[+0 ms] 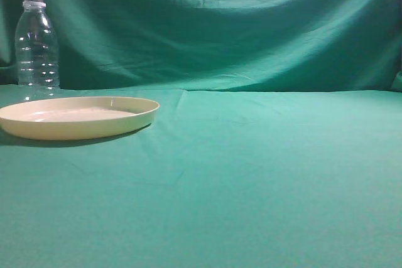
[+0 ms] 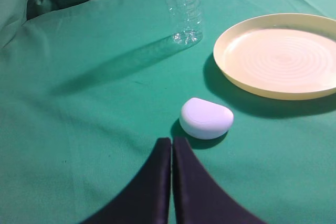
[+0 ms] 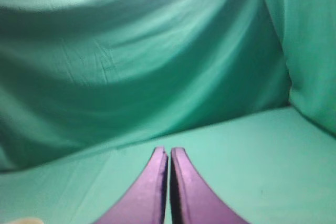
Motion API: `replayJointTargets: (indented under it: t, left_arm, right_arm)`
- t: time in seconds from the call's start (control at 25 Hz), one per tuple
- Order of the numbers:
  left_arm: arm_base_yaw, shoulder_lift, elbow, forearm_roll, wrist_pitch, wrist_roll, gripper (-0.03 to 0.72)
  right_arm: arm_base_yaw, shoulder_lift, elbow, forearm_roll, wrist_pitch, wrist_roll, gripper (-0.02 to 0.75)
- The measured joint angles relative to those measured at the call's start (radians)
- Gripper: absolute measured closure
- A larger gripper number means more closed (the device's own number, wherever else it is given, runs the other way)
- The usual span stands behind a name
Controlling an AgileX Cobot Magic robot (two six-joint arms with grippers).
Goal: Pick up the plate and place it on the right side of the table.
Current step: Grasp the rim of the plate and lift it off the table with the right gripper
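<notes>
The cream-yellow plate lies flat on the teal-green table at the left of the exterior view. It also shows in the left wrist view, at the upper right, ahead and to the right of my left gripper. That gripper is shut and empty, low over the cloth. My right gripper is shut and empty, over bare cloth facing the backdrop. A sliver of cream rim shows at the bottom left of its view. Neither gripper appears in the exterior view.
A clear plastic bottle stands upright behind the plate, also in the left wrist view. A small white rounded object lies just ahead of my left gripper, left of the plate. Green cloth backdrop hangs behind the table.
</notes>
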Motion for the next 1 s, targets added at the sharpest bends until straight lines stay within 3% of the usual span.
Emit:
replayJointTargets:
  t: [0.24, 0.72, 0.84, 1.0]
  left_arm:
    - [0.0, 0.0, 0.0, 0.0, 0.0, 0.0, 0.688]
    - [0.0, 0.0, 0.0, 0.0, 0.0, 0.0, 0.688]
    - [0.0, 0.0, 0.0, 0.0, 0.0, 0.0, 0.688]
    - [0.0, 0.0, 0.0, 0.0, 0.0, 0.0, 0.688]
  right_arm:
    - [0.0, 0.284, -0.205, -0.013, 0.198, -0.023, 0.738]
    - [0.0, 0.593, -0.298, -0.013, 0.089, -0.042, 0.738]
    - [0.015, 0.658, -0.381, -0.013, 0.193, -0.134, 0.738]
    - [0.088, 0.832, -0.583, -0.014, 0.487, -0.276, 0.738]
